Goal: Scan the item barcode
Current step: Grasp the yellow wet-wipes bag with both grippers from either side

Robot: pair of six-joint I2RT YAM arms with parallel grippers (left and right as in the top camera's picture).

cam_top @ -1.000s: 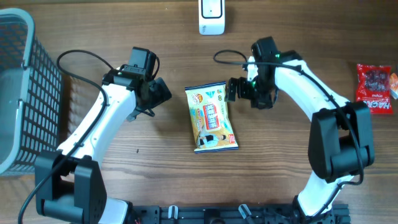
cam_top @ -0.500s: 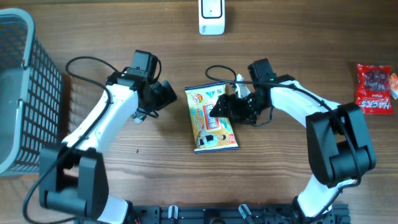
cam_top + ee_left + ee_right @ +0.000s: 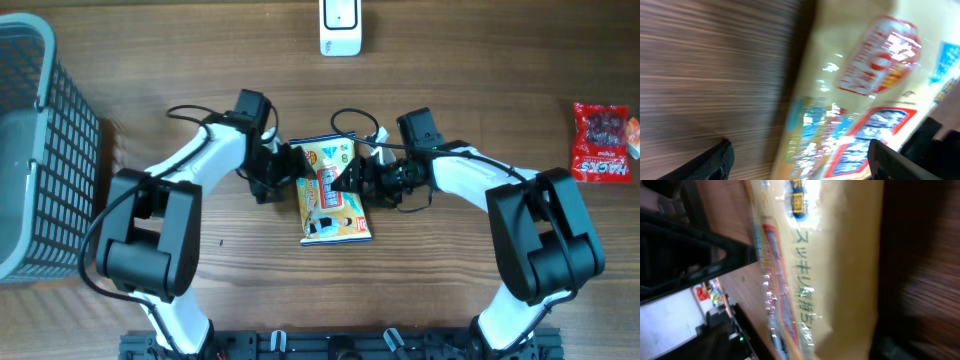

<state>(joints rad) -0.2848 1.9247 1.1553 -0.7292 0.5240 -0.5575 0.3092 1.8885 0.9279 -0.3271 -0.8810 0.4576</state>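
**Tabletop inventory: packet flanked by both grippers**

Item 1. Yellow packet (image 3: 330, 200), printed with red and blue panels and Japanese lettering. It is laid flat on the wooden table (image 3: 450, 290) at the centre of the overhead frame. Its long side is turned slightly off vertical, with the top end leaning left.

Item 2. Left gripper (image 3: 293, 165), placed at the upper left edge of the packet. In the left wrist view its two dark fingers (image 3: 715, 160) are seen spread wide at the lower corners. One finger is over bare wood and the other is over the packet. The jaws are apart and nothing is clamped.

Item 3. Right gripper (image 3: 348, 178), placed at the packet's upper right edge, opposite the left one. The right wrist view is blurred. The packet fills its middle and a dark finger (image 3: 895, 347) is seen at the upper left. The jaws are seen parted over the packet's edge in the overhead frame. Contact with the packet cannot be told.

Item 4. White barcode scanner (image 3: 340, 28), stood at the top centre of the overhead frame, well apart from the packet.

Item 5. Grey mesh basket (image 3: 60, 120), set at the left edge.

Item 6. Red sweets bag (image 3: 603, 142), laid at the right edge.
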